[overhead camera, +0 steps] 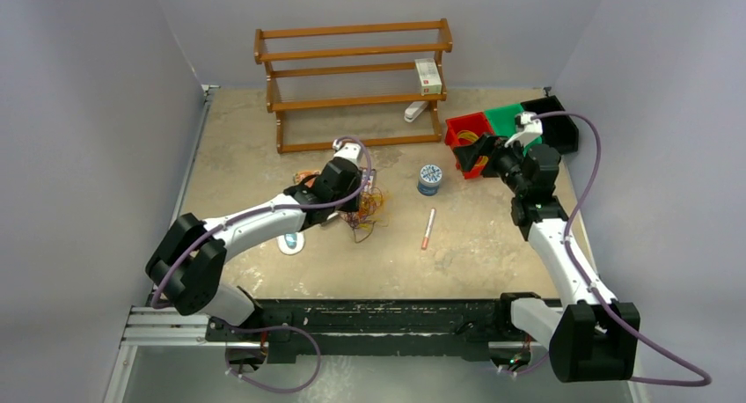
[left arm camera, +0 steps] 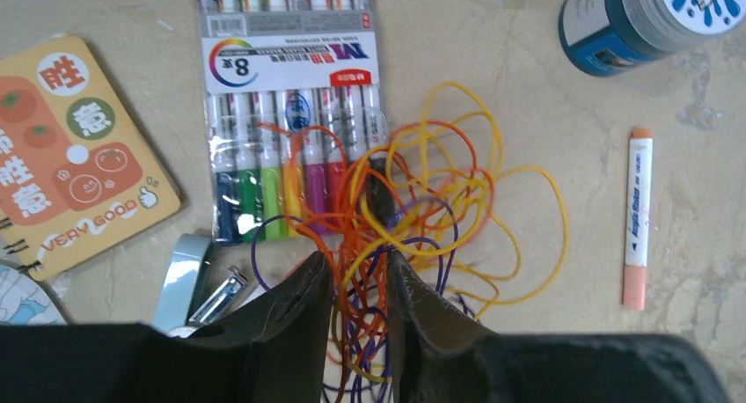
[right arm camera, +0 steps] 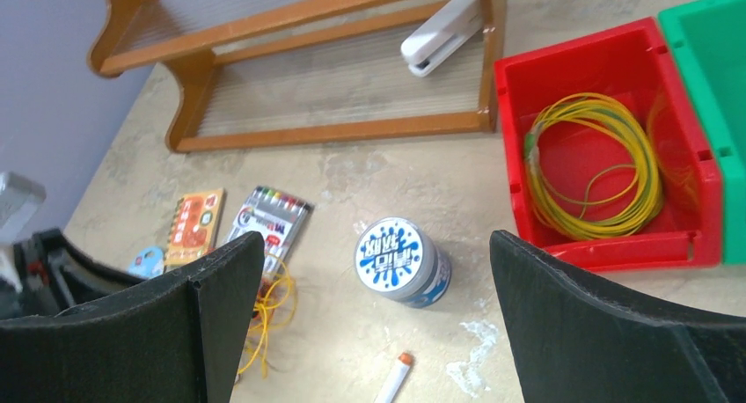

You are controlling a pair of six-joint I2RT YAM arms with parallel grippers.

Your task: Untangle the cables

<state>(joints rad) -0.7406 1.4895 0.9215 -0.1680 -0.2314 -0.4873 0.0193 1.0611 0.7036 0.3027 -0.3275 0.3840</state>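
Left wrist, cables point(left arm camera: 405, 214) between narrowly parted left fingers point(left arm camera: 295, 311), right fingers point(right arm camera: 220, 306) wide apart

My left gripper point(left arm camera: 359, 264) has little room: the cables point(left arm camera: 440, 192) run between its fingers and spill over the marker pack point(left arm camera: 290, 113), with a booklet point(left arm camera: 70, 148) just beyond. A pale blue strip point(left arm camera: 183, 275) lies beside one finger. Bare table point(left arm camera: 563, 95) lies open between the cables, the loose marker point(left arm camera: 639, 218) and the blue tub point(left arm camera: 616, 25).
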